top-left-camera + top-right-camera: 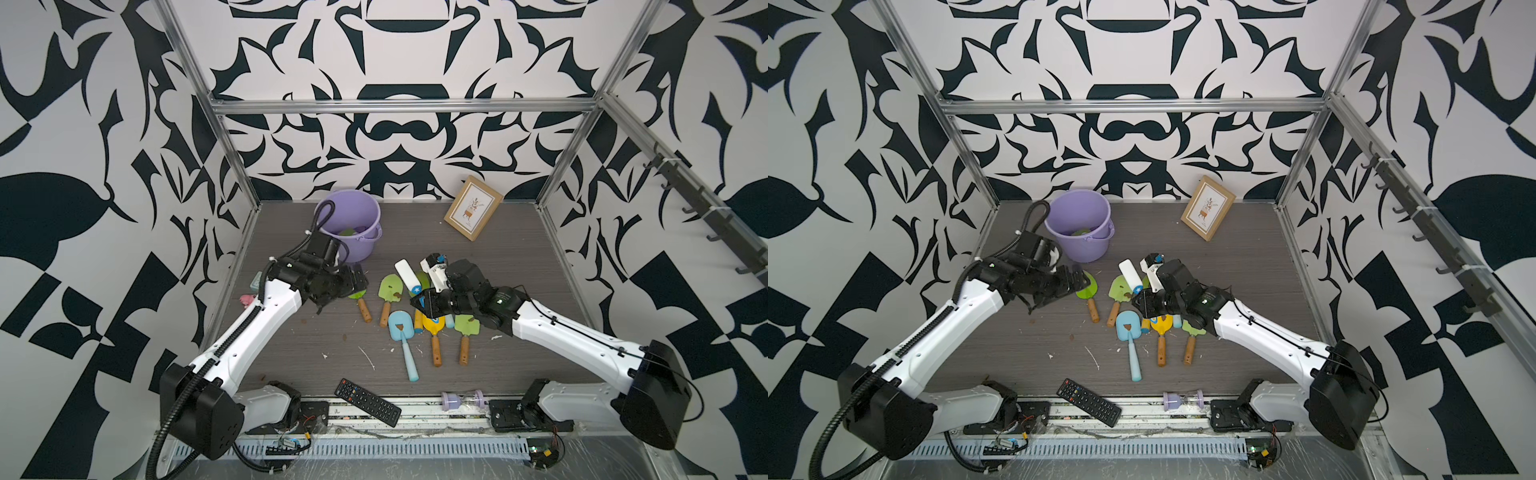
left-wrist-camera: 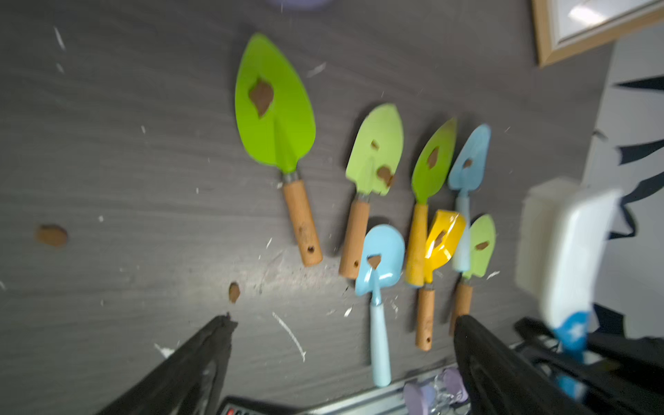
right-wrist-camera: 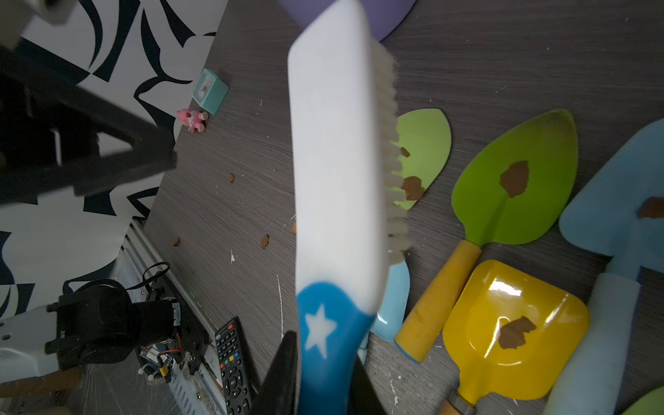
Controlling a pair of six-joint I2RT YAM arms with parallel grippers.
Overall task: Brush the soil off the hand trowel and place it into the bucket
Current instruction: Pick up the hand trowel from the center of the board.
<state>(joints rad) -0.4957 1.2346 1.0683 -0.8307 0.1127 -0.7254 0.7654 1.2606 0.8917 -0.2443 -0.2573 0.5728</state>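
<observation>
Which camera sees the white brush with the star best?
The right wrist view: the brush fills it, sharp, with its bristles and blue star handle plain. Both top views show the brush small and from above. The left wrist view shows it blurred at the edge.

Our left arm (image 1: 249,332) reaches forward from its base, wrist bent inward, and our left gripper (image 1: 359,282) hangs well above the table with its jaws spread wide and nothing between them. Our right arm (image 1: 561,332) stretches in from the opposite side, wrist turned toward the middle. Our right gripper (image 1: 420,300) is clamped on the blue handle of a brush (image 1: 407,274), which seems to point away from us, though the wrist view is blurred.
</observation>
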